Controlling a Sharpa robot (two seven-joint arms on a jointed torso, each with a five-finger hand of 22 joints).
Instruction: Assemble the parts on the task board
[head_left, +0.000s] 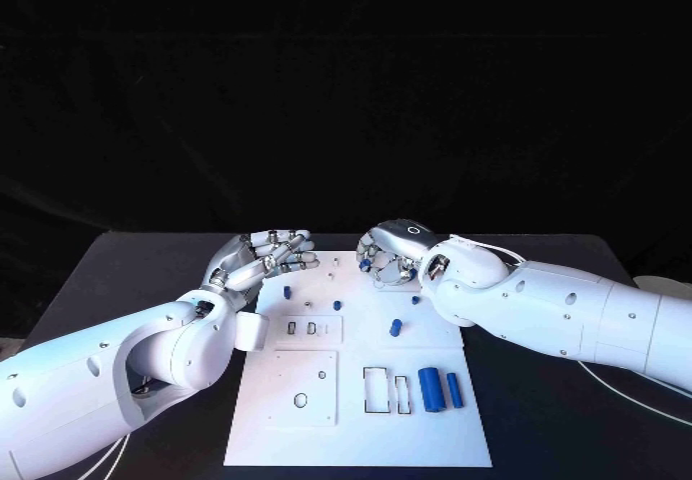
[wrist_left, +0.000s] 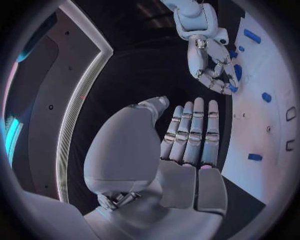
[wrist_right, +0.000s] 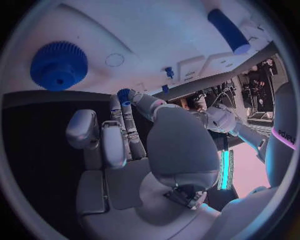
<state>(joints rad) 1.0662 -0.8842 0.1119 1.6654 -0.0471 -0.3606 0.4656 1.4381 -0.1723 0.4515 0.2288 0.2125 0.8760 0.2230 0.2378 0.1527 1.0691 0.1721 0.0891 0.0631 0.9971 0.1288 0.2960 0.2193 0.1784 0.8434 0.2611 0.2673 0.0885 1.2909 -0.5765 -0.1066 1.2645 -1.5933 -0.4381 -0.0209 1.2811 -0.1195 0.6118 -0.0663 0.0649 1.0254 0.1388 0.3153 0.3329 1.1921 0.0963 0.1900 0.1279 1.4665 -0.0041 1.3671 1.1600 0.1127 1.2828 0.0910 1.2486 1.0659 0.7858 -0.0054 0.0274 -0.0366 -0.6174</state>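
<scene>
The white task board (head_left: 361, 440) lies in the middle of the table. My right hand (head_left: 392, 255) hovers over its far edge and pinches a small blue part (wrist_right: 123, 94) between thumb and fingertip. A large blue gear (wrist_right: 59, 65) sits on the board close to that hand. My left hand (head_left: 267, 255) is at the board's far left corner, fingers straight and side by side (wrist_left: 190, 132), holding nothing. Two blue cylinders (head_left: 441, 389) lie at the near right beside two narrow slots (head_left: 387, 390). Small blue pegs (head_left: 287, 291) (head_left: 336, 304) (head_left: 395, 326) stand around the board's middle.
A small raised plate with two little slots (head_left: 303, 327) sits left of centre, and a panel with an oval hole (head_left: 300, 400) lies nearer me. Black table (head_left: 144, 280) surrounds the board on both sides. A cable (head_left: 635, 385) trails under my right arm.
</scene>
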